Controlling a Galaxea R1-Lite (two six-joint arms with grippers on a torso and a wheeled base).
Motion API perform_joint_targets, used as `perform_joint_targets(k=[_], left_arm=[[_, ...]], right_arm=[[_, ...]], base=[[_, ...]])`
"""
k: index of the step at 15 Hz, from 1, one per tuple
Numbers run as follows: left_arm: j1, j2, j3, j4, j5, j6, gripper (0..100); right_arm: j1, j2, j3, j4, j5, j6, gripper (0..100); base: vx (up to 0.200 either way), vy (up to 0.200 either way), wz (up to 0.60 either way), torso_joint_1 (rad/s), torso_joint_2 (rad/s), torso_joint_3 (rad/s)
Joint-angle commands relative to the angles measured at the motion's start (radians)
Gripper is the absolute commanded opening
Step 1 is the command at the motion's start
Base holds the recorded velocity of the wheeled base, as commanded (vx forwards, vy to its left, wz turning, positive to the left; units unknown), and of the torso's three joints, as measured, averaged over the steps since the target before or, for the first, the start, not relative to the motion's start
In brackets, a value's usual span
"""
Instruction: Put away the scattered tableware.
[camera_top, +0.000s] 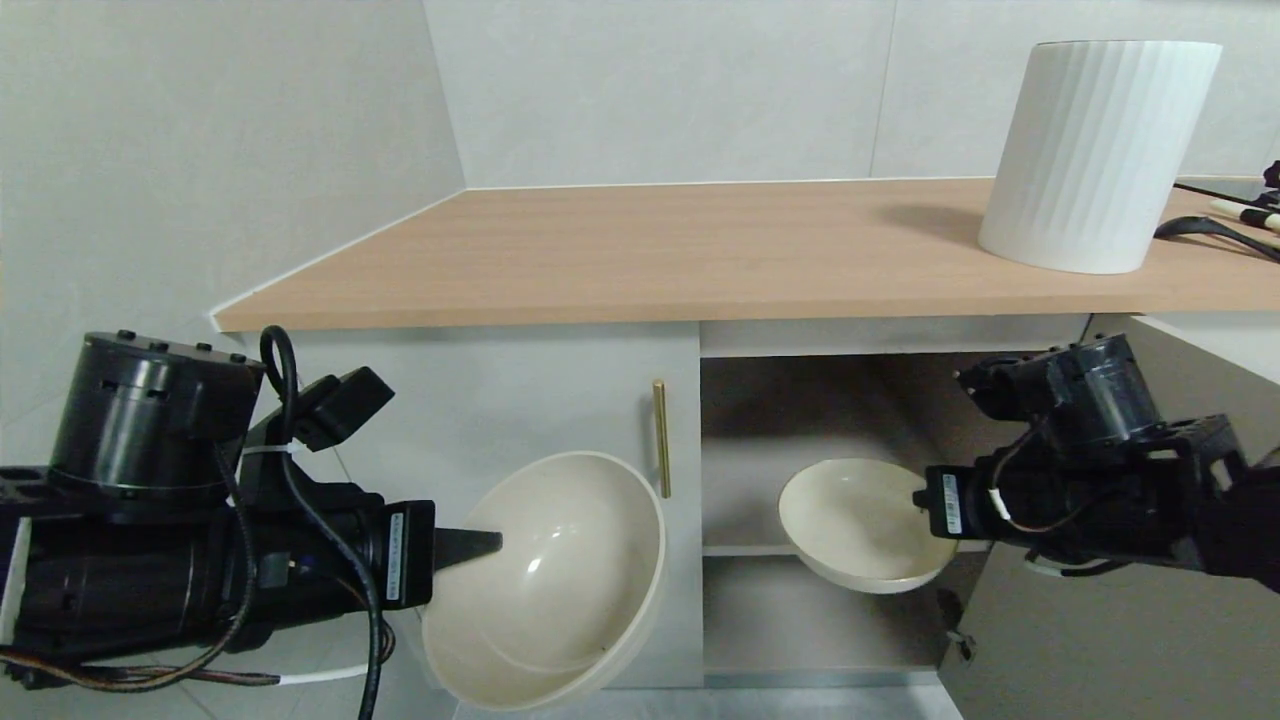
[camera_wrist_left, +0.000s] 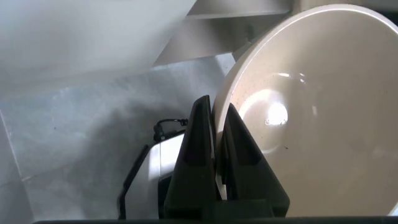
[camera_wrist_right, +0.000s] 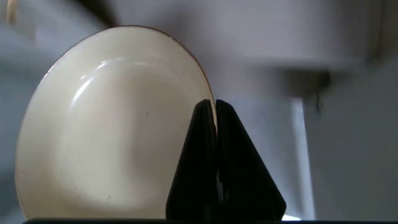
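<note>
Lower left of the frame: the left tool (camera_top: 482, 545) is clamped on the rim of the large cream bowl (camera_top: 560, 580), its fingers pinched almost together with only the bowl's wall between them. The bowl is held on edge, its hollow turned toward the camera, in front of the closed cabinet door (camera_top: 560, 400) and just beside the brass handle (camera_top: 660, 438).

Right of centre, the open cabinet (camera_top: 800, 420) is reached. There the smaller cream dish (camera_top: 850, 520) is gripped at its rim by the right tool (camera_top: 923, 498), likewise nipped tight, at the mouth of the compartment just above the inner shelf (camera_top: 740, 551). Whether dish and shelf touch cannot be told.

At the upper right, a white ribbed container (camera_top: 1095, 150) and some utensils (camera_top: 1205, 228) are seen on the table (camera_top: 650, 250).

The stowing step is judged to be in hand: both pieces are carried, neither is set down. Next, the dish would need to be levelled, lowered onto the shelf and released. Only then could the large bowl be swung rightward past the door's edge.
</note>
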Motion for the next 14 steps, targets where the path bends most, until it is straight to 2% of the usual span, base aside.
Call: perform_joint_targets(k=[1,4,7,14], left_arm=[[0.0,0.031,-0.002,0.0,0.002,0.0,0],[0.0,0.04,-0.008,0.0,0.004,0.0,0],[0.0,0.032,-0.008,0.0,0.004,0.0,0],[0.0,0.041,-0.006,0.0,0.002,0.0,0]], right_arm=[[-0.013,0.252,-0.036,-0.203,0.008,-0.014,0],[-0.015,0.402,-0.129,-0.273,0.011,-0.011,0],[-0.041,0.472,-0.148,-0.315,0.011,-0.009,0],[-0.067,0.649,-0.245,-0.326,-0.064,-0.006,0]], base=[[0.0,0.0,0.0,0.0,0.0,0.0],[0.0,0.0,0.0,0.0,0.0,0.0],[0.0,0.0,0.0,0.0,0.0,0.0],[0.0,0.0,0.0,0.0,0.0,0.0]])
